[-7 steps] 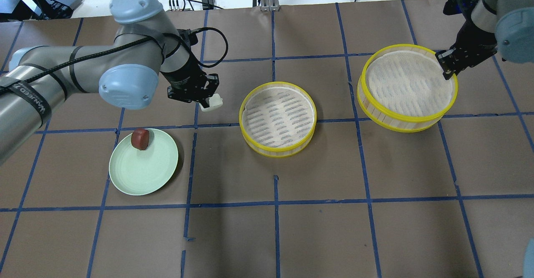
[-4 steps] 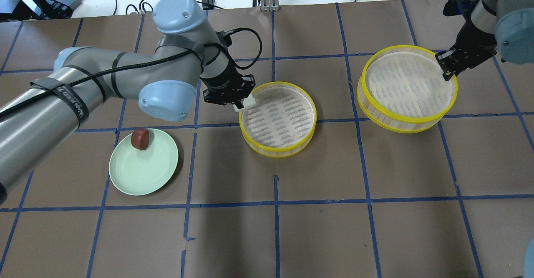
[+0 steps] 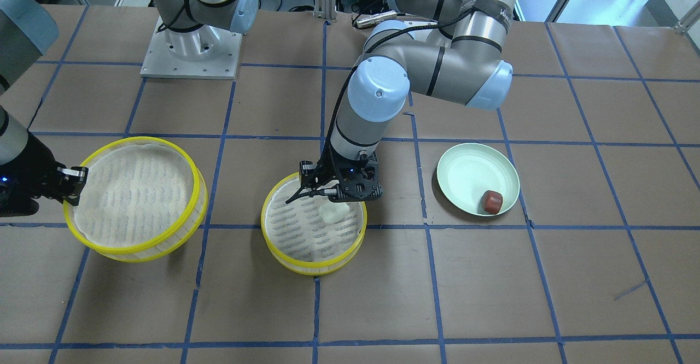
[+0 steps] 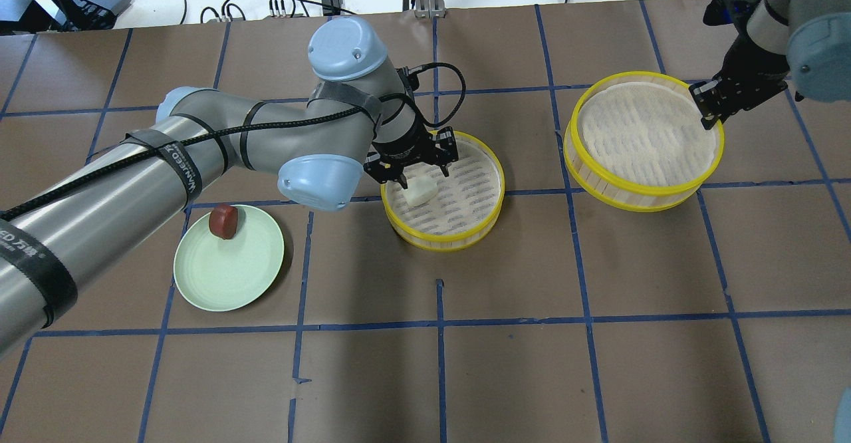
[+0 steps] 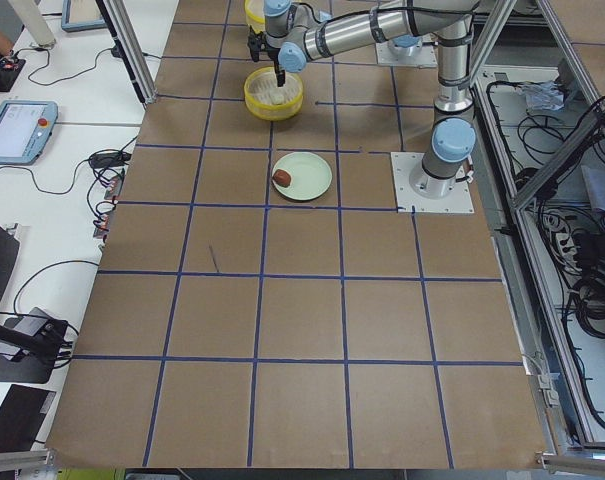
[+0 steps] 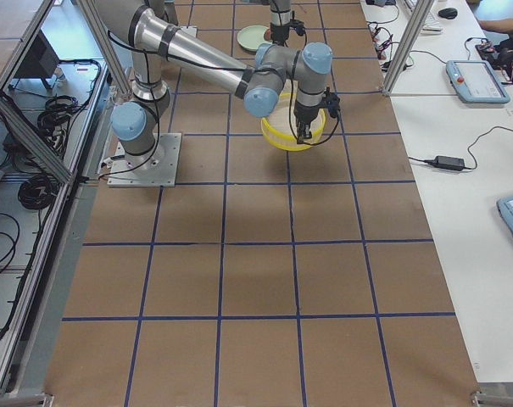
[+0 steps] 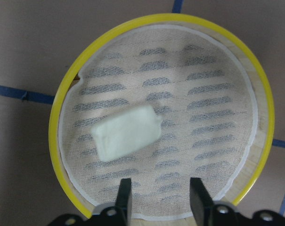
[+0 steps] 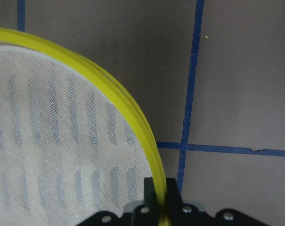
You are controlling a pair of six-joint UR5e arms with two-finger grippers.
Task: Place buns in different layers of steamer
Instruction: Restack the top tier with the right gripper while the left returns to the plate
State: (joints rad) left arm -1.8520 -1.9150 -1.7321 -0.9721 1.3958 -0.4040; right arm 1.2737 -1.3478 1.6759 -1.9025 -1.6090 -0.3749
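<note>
Looking from the front view first: the left fingers hang just over the centre tray, and the white bun lies on its mesh, near the middle, a little toward the plate. Over on that view's left, the right fingers are pinched on the rim of the second tray. It looks tipped, so I'd guess it's held wholly off the desk. The red bun sits on the green plate, well apart from both trays.

The overhead view says much the same. The white bun is inside the centre tray on the plate's side, the red one is at the plate's far edge, and the second tray has nothing in it.

The two side views are too small and too blocked by arms to add anything.

The left wrist view settles it. The fingers are spread apart with nothing between them, and the bun lies flat on the mesh ahead of them, so it's let go.

In the right wrist view the fingers are clamped tight on the yellow rim.

So I'd call it roughly halfway: one bun is in its layer. The red one has yet to go into the second tray, and that tray presumably gets stacked on the centre one.
</note>
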